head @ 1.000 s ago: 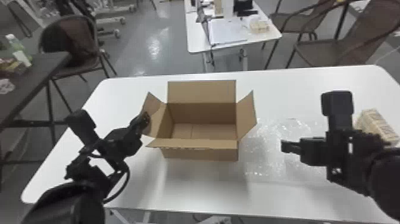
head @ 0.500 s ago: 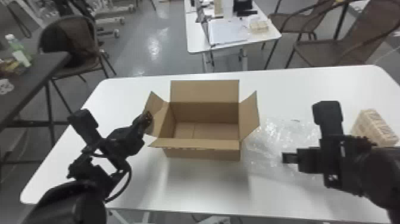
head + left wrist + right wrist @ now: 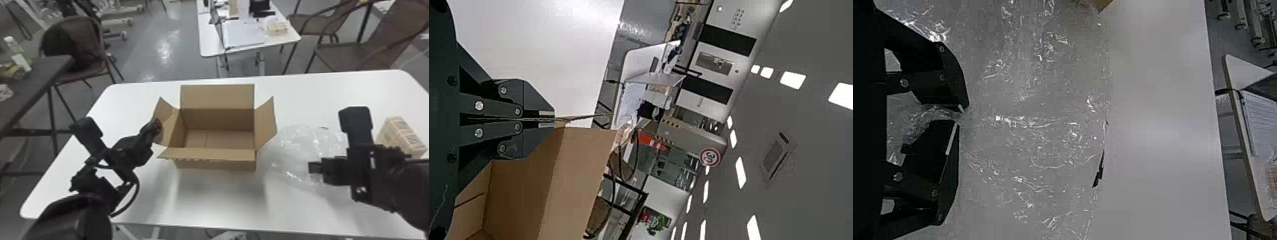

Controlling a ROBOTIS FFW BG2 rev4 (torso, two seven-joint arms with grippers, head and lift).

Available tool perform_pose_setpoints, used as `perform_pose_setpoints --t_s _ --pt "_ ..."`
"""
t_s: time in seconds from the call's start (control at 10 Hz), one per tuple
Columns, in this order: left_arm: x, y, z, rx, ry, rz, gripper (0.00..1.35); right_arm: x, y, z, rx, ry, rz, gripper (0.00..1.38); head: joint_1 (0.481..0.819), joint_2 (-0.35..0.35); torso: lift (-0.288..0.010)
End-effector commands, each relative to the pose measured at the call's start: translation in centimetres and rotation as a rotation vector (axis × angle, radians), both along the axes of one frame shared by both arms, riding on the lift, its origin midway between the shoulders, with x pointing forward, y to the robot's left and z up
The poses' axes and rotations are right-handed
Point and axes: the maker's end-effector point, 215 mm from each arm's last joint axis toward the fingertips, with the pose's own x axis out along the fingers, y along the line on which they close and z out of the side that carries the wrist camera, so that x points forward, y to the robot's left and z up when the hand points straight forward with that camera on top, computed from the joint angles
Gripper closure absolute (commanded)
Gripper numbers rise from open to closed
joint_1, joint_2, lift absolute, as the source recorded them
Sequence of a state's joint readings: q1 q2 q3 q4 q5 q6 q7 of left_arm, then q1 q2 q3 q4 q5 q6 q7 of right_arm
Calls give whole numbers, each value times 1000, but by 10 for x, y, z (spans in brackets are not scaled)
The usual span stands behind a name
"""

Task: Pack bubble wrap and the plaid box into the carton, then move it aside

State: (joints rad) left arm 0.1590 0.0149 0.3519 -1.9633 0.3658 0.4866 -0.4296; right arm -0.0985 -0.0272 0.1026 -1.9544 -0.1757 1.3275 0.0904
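On my left, I have the left gripper [image 3: 156, 126] with its jaws pressed together on the edge of the carton's left flap [image 3: 167, 132]. The carton [image 3: 215, 164] stands upright on the white table [image 3: 210, 207], flaps spread, its body to the right of those jaws. Next comes the bubble wrap [image 3: 297, 143], bunched between the jaws of my right gripper [image 3: 314, 167] and spreading out flat beyond them. The plaid box [image 3: 399, 137] sits on the table, right of those jaws and farther back.
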Motion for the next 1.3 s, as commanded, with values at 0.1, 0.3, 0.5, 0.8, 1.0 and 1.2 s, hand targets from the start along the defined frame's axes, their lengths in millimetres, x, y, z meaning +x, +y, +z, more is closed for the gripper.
perform_pose_setpoints --t_s 0.1,0.3,0.5,0.8,1.0,1.2 --pt "-1 2 -1 -1 -2 6 1211 10 -6 35 27 -115 -24 1225 695 188 -166" --pt "-2 5 0 0 -5 11 1211 11 0 59 73 -167 -19 1225 695 184 -166" --pt "-2 7 0 1 -5 13 1211 21 5 107 113 -281 -14 1225 695 193 -166" --pt "-1 3 -6 -5 2 14 1211 37 13 174 170 -437 1 1225 695 196 -166" --pt "0 -4 -6 -8 -6 23 1211 45 32 210 235 -517 73 1225 672 201 -166" --pt "1 -10 -4 3 -24 68 1211 49 64 225 284 -529 189 1225 649 216 -166"
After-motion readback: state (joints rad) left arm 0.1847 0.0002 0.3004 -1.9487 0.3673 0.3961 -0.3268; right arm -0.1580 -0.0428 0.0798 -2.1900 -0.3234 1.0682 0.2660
